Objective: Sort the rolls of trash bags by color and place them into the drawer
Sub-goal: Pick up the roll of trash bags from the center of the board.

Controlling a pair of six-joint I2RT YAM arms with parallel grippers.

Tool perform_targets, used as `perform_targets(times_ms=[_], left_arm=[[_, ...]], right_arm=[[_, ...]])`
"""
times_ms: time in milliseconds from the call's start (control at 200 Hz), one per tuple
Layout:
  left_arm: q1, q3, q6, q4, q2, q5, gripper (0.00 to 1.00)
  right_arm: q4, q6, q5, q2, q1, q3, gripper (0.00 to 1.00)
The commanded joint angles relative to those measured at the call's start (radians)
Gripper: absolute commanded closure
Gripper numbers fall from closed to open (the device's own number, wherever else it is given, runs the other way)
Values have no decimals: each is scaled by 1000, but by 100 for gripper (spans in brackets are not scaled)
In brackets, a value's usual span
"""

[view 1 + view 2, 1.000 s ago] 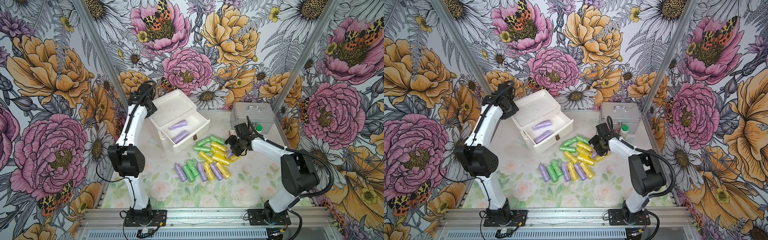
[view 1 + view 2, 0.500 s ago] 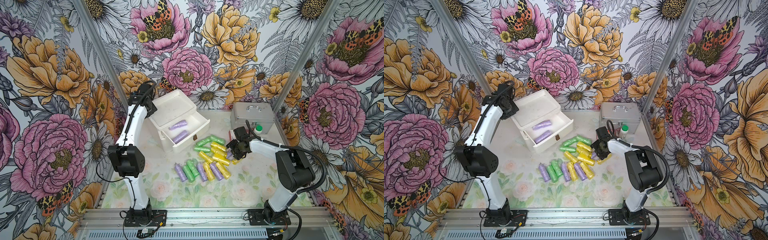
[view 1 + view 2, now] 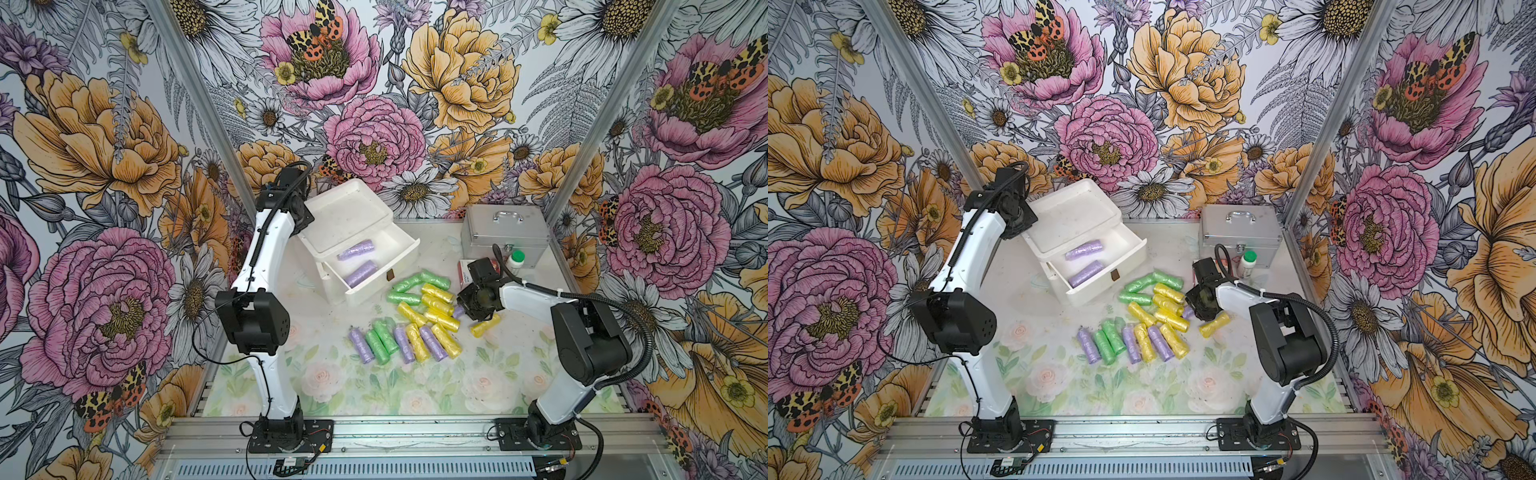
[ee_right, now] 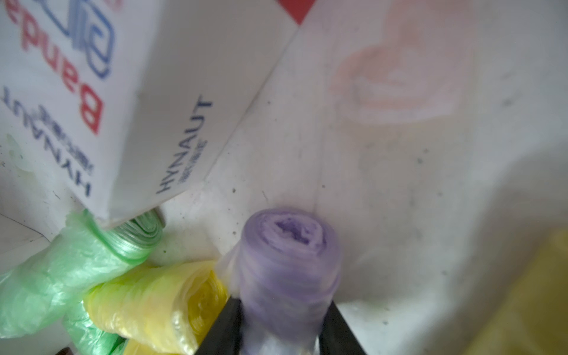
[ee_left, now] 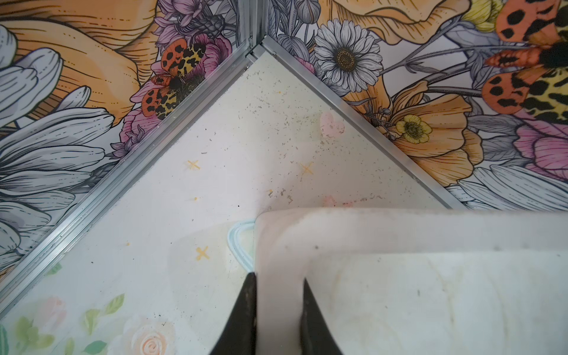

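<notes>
The white drawer stands pulled out of its white box, with two lilac rolls lying in it. Loose rolls of trash bags, green, yellow and lilac, lie in a cluster in front of it. My left gripper is shut on the box's rim, one finger on each side. My right gripper is low at the cluster's right edge, shut on a lilac roll. In both top views that roll mostly hides under the gripper.
A silver case stands at the back right, with a green-capped white bottle before it. A white and red bandage box lies just beyond the right gripper. One yellow roll lies alone to the gripper's right.
My right gripper has come down to the right edge of the roll cluster and its jaws have narrowed onto the lilac roll. The left arm has not moved.
</notes>
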Motion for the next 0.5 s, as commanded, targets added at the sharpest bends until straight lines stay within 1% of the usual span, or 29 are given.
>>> perform_targets(times_ms=[0,135,375,495], left_arm=[[-12,-39,-67,22,38,188,100],[-10,-37,-66,22,38,190,100],[-10,-40,-67,21,34,193,100],[-10,-43,-69,21,34,193,100]], right_arm=[[-12,-9,64,-98,-12,-26,64],[-14,-13,80,-177,-21,-52,68],[-29,9,81,-305,-25,-60,69],[-29,23,66,-364,-22,-17,69]])
